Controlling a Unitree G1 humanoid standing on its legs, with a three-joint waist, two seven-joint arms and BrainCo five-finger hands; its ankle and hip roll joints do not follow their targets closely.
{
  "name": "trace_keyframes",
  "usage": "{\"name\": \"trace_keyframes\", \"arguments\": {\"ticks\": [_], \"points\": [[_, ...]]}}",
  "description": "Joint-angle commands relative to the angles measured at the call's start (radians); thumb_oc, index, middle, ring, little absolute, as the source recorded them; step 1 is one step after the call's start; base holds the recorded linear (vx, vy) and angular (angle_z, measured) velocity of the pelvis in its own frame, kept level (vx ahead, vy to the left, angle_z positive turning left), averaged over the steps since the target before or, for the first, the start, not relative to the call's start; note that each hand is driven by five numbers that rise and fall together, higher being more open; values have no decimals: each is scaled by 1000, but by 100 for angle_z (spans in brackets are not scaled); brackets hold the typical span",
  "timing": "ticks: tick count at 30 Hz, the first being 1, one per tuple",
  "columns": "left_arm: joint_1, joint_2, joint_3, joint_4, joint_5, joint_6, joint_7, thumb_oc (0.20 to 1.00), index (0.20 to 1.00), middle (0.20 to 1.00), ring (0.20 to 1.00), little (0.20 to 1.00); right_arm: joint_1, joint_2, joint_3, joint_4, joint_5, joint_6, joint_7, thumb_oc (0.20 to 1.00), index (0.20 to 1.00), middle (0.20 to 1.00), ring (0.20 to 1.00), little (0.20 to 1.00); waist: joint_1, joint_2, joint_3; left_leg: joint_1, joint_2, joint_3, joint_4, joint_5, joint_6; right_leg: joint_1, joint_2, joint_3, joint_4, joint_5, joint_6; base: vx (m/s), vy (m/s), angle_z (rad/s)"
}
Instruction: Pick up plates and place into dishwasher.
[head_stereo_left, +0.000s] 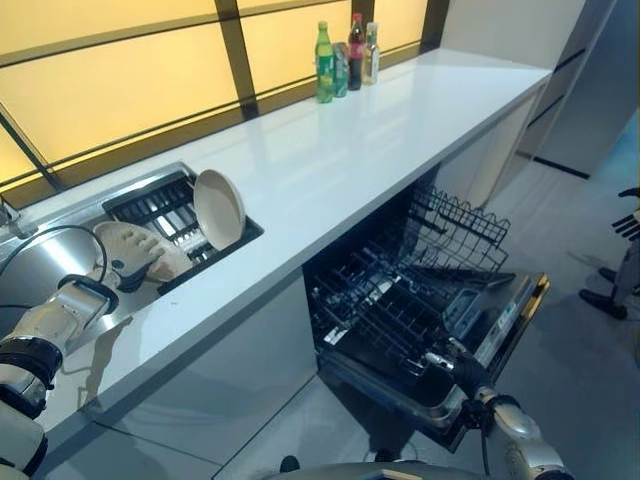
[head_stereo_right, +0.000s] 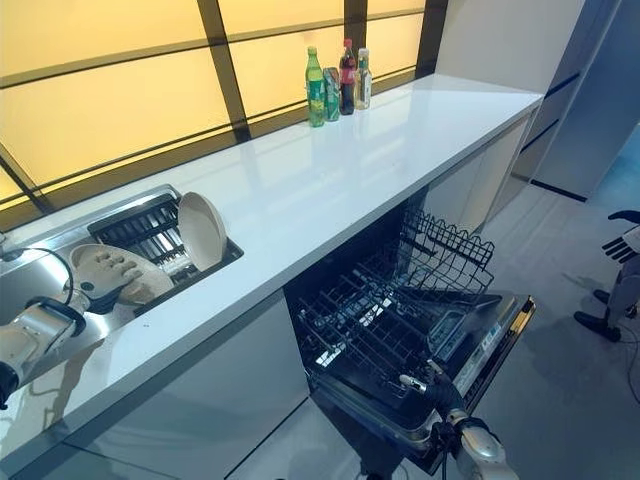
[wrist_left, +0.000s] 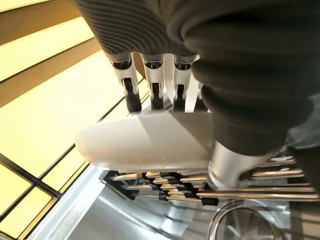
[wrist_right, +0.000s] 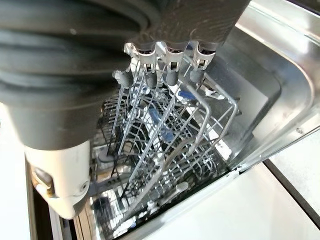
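Under the left hand, whose fingers curl over its rim, a cream plate lies on the sink rack; another plate stands just beyond. Right hand, fingers straight, hovers over the open dishwasher's lower rack.

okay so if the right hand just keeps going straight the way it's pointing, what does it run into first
Most likely the lower dishwasher rack: the right hand hangs over the open dishwasher door, fingers aimed at the rack's wire tines. Depth is unclear.
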Motion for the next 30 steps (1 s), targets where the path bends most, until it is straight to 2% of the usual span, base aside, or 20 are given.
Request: {"name": "trace_keyframes", "arguments": {"ticks": [1, 7, 12, 15, 19, 20, 22, 25, 28, 30], "points": [[-170, 13, 11, 55, -17, 64, -42, 200, 200, 200, 200, 200, -110, -33, -9, -64, 43, -53, -1, 1000, 1000, 1000, 1000, 1000, -6, 15, 89, 27, -35, 27, 18, -152, 11, -13, -61, 32, 24, -99, 106, 0, 0, 0], [-149, 27, 28, 41, -37, 79, -90, 200, 200, 200, 200, 200, -99, -16, -1, -91, 56, -73, 22, 1000, 1000, 1000, 1000, 1000, 4, 26, 67, 40, -39, 17, 17, -156, 10, 6, -71, 15, 21, -103, 111, 23, -51, -1], [-136, 58, 50, 2, -90, 47, -2, 200, 200, 200, 200, 200, -103, -10, 21, -163, 87, -95, 35, 1000, 1000, 1000, 1000, 1000, 12, 35, 57, 48, -42, 10, 14, -157, 8, 18, -78, 4, 19, -105, 114, 3, -56, 0], [-146, 97, 65, -78, -191, 25, 51, 200, 200, 200, 200, 200, -111, -15, 44, -234, 75, -146, 44, 1000, 1000, 1000, 1000, 1000, 25, 44, 46, 51, -42, 4, 11, -156, 6, 26, -83, -8, 18, -105, 116, -14, -67, 3], [-128, 138, 104, -226, -270, 49, 69, 200, 200, 200, 200, 200, -137, -30, 69, -344, 39, -228, 35, 1000, 1000, 1000, 1000, 1000, 52, 46, 33, 51, -41, -9, 11, -154, 6, 35, -88, -23, 17, -106, 117, -15, -82, 7], [-118, 141, 118, -255, -270, 56, 69, 200, 200, 200, 200, 200, -144, -33, 70, -366, 11, -247, 20, 1000, 1000, 1000, 1000, 1000, 56, 46, 32, 51, -41, -12, 11, -155, 7, 37, -88, -25, 17, -107, 117, -17, -87, 5], [-97, 158, 142, -335, -303, 62, 92, 200, 200, 200, 200, 200, -173, -69, 71, -434, -119, -338, -48, 1000, 1000, 1000, 1000, 1000, 73, 45, 29, 51, -39, -21, 13, -155, 7, 43, -89, -31, 17, -109, 116, -20, -84, 13], [-59, 158, 204, -471, -313, 72, 121, 200, 200, 200, 200, 200, -235, -125, 66, -542, -260, -381, -163, 1000, 1000, 1000, 1000, 1000, 99, 42, 24, 51, -39, -36, 14, -155, 7, 51, -90, -40, 16, -112, 115, -13, -66, 12], [-51, 139, 276, -660, -330, 50, 148, 200, 200, 200, 200, 200, -359, -184, 59, -620, -451, -392, -341, 1000, 1000, 1000, 1000, 1000, 142, 33, 12, 45, -36, -60, 17, -155, 6, 60, -90, -56, 16, -117, 110, -13, -105, 11], [-44, 122, 315, -738, -346, 7, 170, 200, 200, 200, 200, 200, -423, -214, 58, -634, -544, -373, -423, 1000, 1000, 1000, 1000, 1000, 160, 27, 6, 43, -35, -74, 19, -155, 5, 65, -88, -64, 16, -120, 107, -4, -87, 8]]}}
